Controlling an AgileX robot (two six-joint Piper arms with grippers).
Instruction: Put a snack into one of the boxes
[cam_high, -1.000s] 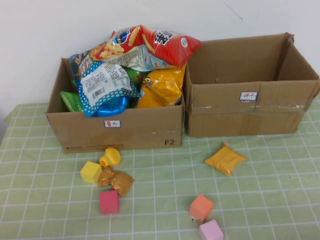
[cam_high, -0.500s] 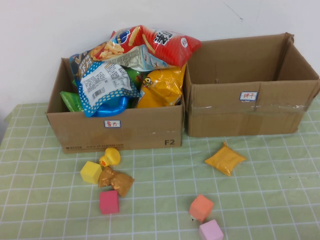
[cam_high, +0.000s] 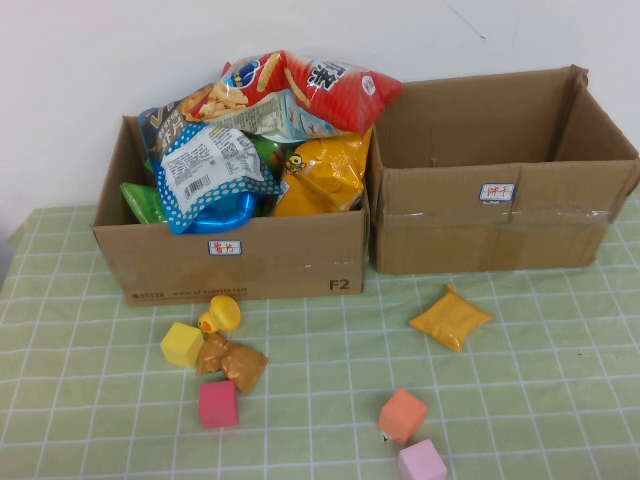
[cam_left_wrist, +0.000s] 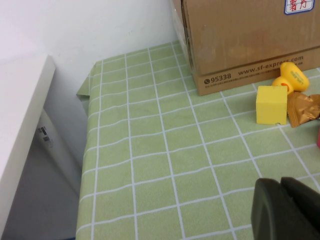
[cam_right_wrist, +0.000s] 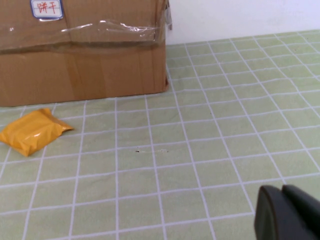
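A yellow snack packet (cam_high: 450, 318) lies on the green checked cloth in front of the empty right box (cam_high: 500, 175); it also shows in the right wrist view (cam_right_wrist: 32, 132). A brown-gold snack packet (cam_high: 230, 361) lies in front of the left box (cam_high: 235, 262), which is piled with chip bags. That brown-gold packet shows in the left wrist view (cam_left_wrist: 302, 108). My left gripper (cam_left_wrist: 282, 186) is shut and empty above the cloth at the table's left. My right gripper (cam_right_wrist: 283, 192) is shut and empty above the cloth at the right. Neither arm shows in the high view.
A yellow block (cam_high: 182, 344), a yellow toy duck (cam_high: 220, 314), a pink-red block (cam_high: 218, 404), an orange block (cam_high: 402, 415) and a lilac block (cam_high: 422, 461) lie on the cloth. A white shelf (cam_left_wrist: 20, 125) stands past the table's left edge.
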